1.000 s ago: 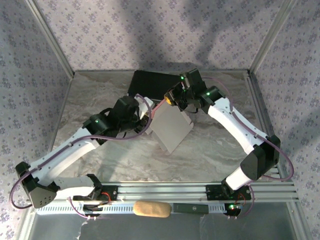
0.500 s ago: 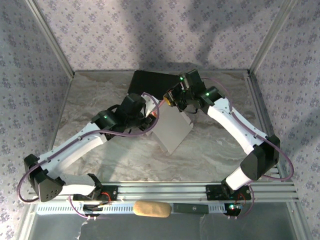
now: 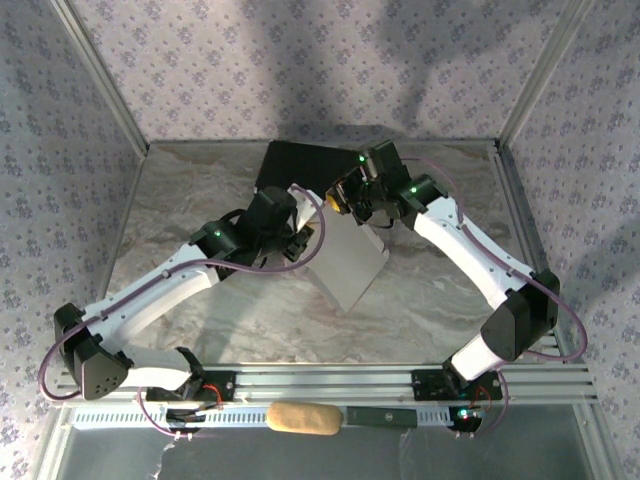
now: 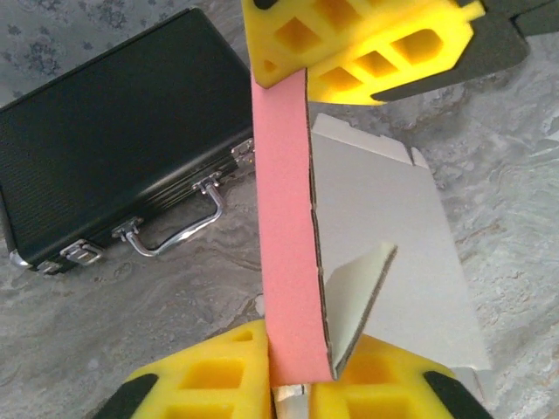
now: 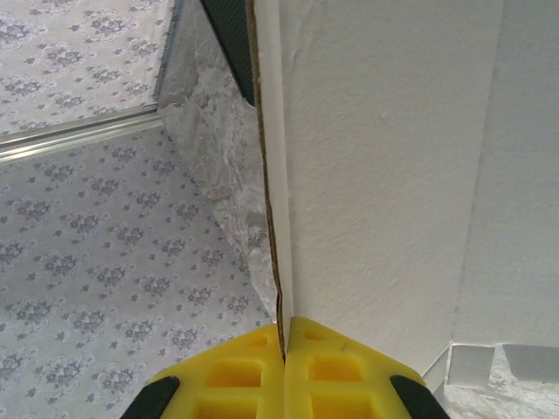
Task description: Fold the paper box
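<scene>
The paper box (image 3: 350, 262) is a part-folded sheet held tilted above the table, pale face up. In the left wrist view one pink side wall (image 4: 284, 218) stands upright beside the pale inner panel (image 4: 393, 227), and a small pale flap (image 4: 358, 297) sticks out near my fingers. My left gripper (image 4: 301, 384) is still part open around the near end of that pink wall; it meets the sheet's left edge in the top view (image 3: 308, 238). My right gripper (image 3: 340, 200) pinches the far end, its yellow fingers (image 4: 367, 44) clamped on the card. It is shut on a pale card edge (image 5: 284, 336).
A black hard case (image 3: 295, 165) with metal latches and a handle (image 4: 175, 231) lies just behind and left of the box. A tan oblong thing (image 3: 304, 418) rests on the front rail. Patterned walls enclose the marble table (image 3: 200, 200).
My left arm has swung right and forward, closing in on the sheet's left edge. The sheet has barely shifted and is still tilted. The right arm has barely moved.
</scene>
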Motion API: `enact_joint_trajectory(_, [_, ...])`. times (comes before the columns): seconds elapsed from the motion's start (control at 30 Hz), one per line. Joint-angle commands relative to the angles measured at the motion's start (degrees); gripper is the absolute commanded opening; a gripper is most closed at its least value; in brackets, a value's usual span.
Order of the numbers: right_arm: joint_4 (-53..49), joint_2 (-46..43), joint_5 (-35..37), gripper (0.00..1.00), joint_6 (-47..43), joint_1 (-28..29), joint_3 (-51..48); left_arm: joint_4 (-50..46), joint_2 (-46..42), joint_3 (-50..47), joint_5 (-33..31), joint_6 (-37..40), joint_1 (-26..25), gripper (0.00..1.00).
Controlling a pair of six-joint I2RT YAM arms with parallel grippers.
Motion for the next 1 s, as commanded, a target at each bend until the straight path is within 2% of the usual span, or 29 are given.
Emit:
enact_joint_trajectory(0.0, [0.8,-1.5,-2.2,0.0,1.2,0.1,-0.8,5.9,-1.4,-0.9,-1.9,-0.3,-1.6,0.14])
enact_joint_trajectory(0.1, [1.1,-2.5,-2.8,0.0,1.3,-1.6,-1.3,8.0,-5.8,-2.7,-3.5,-3.4,-2.6,0.42])
enact_joint_trajectory(0.2, [0.5,-3.8,-4.0,0.0,1.6,-3.9,-1.7,10.2,-12.4,-5.8,-4.7,-9.3,-2.2,0.52])
enact_joint_trajectory(0.23, [0.6,-4.3,-4.9,0.0,2.1,-4.8,-2.1,11.9,-15.2,-8.4,-2.5,-13.5,-0.5,0.54])
enact_joint_trajectory(0.3, [1.4,-5.6,-6.5,0.0,3.5,-6.8,-3.5,17.1,-19.6,-15.0,6.9,-21.6,7.0,0.54])
enact_joint_trajectory(0.4, [2.1,-7.3,-8.1,0.0,5.2,-9.7,-5.1,20.7,-23.0,-22.3,13.4,-29.9,16.2,0.49])
enact_joint_trajectory(0.47, [2.6,-8.0,-9.8,0.0,6.0,-11.5,-5.8,23.7,-23.1,-26.5,18.9,-33.9,21.0,0.44])
enact_joint_trajectory(0.53, [3.9,-8.5,-11.6,0.0,7.4,-13.1,-6.7,31.0,-21.0,-31.5,24.9,-37.6,24.5,0.36])
enact_joint_trajectory(0.6, [4.8,-8.9,-12.7,0.0,8.7,-14.1,-7.2,38.7,-18.2,-35.6,27.9,-40.5,25.4,0.32])
enact_joint_trajectory(0.77, [5.8,-9.6,-14.2,0.0,11.0,-16.3,-7.9,57.3,-11.6,-41.6,31.9,-46.9,25.2,0.28])
enact_joint_trajectory(0.87, [7.5,-9.7,-15.0,0.0,12.8,-17.1,-8.6,64.3,-9.0,-42.2,33.6,-48.7,24.6,0.28])
enact_joint_trajectory(0.97, [8.5,-9.4,-15.6,0.0,14.2,-17.7,-8.7,67.1,-7.3,-42.1,34.0,-49.2,23.3,0.28])
